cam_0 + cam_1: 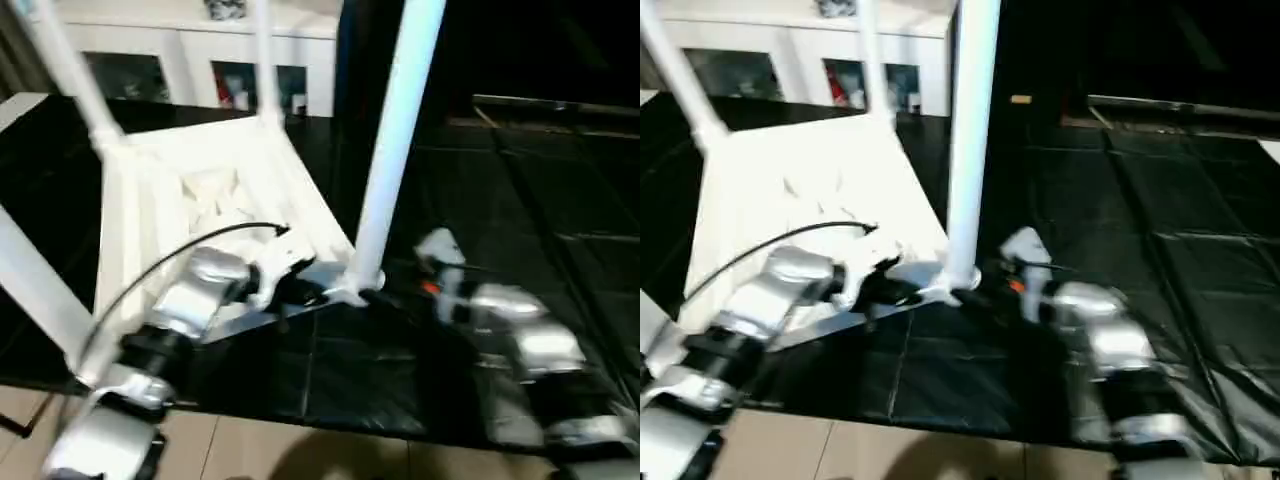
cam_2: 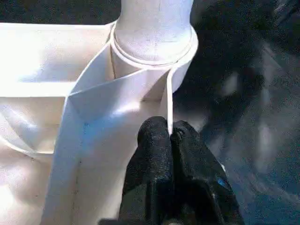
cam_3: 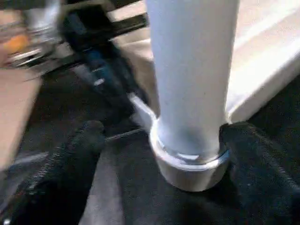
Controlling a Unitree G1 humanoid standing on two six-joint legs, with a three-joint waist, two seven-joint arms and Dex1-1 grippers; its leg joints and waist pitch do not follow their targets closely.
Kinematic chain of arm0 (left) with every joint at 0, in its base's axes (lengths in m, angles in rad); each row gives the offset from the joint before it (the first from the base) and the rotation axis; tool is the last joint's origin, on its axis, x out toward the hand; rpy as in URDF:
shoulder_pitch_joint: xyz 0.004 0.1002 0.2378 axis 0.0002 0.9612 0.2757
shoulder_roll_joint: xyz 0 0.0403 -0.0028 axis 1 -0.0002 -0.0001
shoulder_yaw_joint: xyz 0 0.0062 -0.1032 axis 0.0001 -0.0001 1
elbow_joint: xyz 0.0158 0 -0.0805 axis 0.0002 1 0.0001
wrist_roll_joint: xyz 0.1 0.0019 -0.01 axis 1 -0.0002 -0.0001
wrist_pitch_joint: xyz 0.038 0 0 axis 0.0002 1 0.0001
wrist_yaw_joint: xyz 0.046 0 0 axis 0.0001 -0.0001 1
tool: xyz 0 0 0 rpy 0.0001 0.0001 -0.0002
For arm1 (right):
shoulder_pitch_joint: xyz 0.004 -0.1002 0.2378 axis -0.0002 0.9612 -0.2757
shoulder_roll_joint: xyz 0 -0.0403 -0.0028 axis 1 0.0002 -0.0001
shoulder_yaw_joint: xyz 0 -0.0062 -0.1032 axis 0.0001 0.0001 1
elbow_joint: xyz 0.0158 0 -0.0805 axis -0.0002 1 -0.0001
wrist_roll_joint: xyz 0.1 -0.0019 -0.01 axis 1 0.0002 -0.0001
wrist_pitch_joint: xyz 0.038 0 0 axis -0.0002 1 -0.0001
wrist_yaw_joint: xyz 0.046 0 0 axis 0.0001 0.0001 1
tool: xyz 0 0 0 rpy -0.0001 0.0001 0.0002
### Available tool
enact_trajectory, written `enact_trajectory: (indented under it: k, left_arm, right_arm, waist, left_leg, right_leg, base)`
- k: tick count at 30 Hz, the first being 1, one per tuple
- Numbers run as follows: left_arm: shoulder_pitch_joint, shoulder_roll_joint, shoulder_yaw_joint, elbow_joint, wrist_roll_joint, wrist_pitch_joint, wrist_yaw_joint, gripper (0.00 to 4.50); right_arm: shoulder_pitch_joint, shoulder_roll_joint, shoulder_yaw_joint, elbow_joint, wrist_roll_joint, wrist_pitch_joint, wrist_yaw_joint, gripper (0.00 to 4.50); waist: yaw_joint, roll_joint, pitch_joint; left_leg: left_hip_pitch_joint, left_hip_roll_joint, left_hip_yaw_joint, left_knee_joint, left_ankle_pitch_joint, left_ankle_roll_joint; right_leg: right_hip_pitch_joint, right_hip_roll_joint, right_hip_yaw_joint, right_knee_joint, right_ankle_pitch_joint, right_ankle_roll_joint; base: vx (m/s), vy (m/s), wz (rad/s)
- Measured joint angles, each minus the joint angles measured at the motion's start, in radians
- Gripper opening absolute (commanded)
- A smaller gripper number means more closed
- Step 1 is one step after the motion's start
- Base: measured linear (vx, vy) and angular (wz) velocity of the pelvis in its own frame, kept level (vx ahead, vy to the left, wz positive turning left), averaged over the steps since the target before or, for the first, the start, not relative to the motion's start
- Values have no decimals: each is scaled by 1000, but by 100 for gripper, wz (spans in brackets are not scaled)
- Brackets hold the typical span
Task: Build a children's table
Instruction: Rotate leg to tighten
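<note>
Pinching the table top's rim, the left gripper is clamped; right gripper fingers spread around the leg.

Motion blur smears both head views, glare bleaches the white table top, and the surroundings stay dim.

You won't find any text, label, brand, number or sign you can read in these views. The white table top, its legs and the dark mat carry no lettering you can make out.
</note>
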Motion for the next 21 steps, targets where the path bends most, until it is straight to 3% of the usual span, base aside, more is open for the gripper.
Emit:
enact_trajectory:
  k: [5, 14, 17, 21]
  left_arm:
    - [11, 46, -37, -13, 0, -69, -96, 0]
    - [16, 88, -87, -33, 0, -154, -193, 0]
    - [20, 90, -100, -49, 0, -167, -213, 0]
    - [22, 99, -108, -60, -3, -173, -229, 0]
  right_arm:
    - [-7, -21, 41, 1, 6, -7, 116, 441]
    - [-70, 8, 80, 71, -1, -35, 181, 441]
    - [-73, 18, 90, 94, -1, -40, 191, 441]
    - [-85, 25, 103, 107, -1, -40, 211, 405]
  waist:
    - [19, 0, 0]
    - [25, -6, -1]
    - [35, -7, -1]
    - [39, -8, 0]
  left_leg:
    - [-1, 1, 4, 3, 0, 0]
    - [-3, 0, 10, 9, 0, 0]
    - [-4, 1, 12, 10, 0, 0]
    - [-4, 1, 13, 12, 0, 0]
  right_leg:
    - [1, -1, 4, 1, 0, 1]
    - [1, 0, 17, 4, -2, 3]
    - [1, -1, 19, 8, -4, 7]
    - [0, -1, 22, 18, -11, 10]
  base:
    - [0, 0, 0]
    - [0, 0, 0]
    - [0, 0, 0]
    - [0, 0, 0]
